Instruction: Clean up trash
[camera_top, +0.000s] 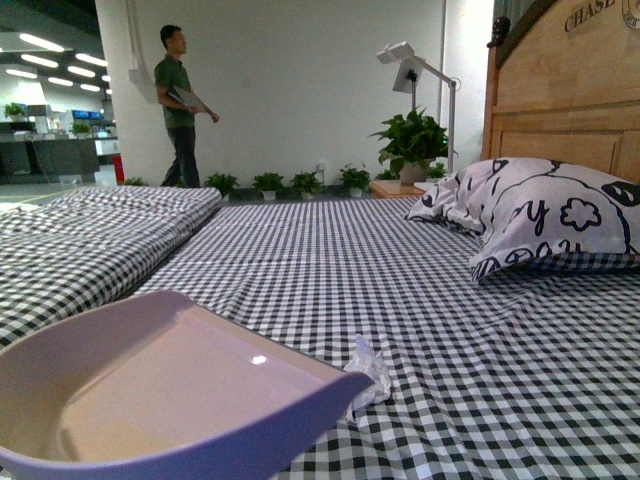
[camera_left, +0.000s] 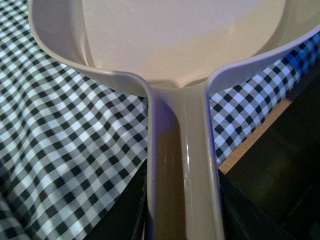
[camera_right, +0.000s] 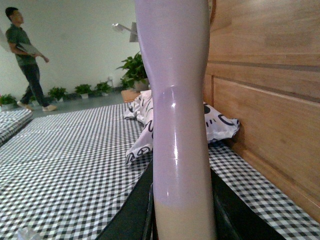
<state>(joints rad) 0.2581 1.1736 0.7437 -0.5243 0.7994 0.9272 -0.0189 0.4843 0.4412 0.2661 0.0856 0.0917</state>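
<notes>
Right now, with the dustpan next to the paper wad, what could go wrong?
1. The paper wad sits at the corner of the dustpan, not squarely before its mouth, so a sweep may knock it past.
2. The checked sheet is soft; the pan's edge could snag and bunch it.
3. The right gripper holds a long handle whose working end is out of view, so its aim looks uncertain.
</notes>
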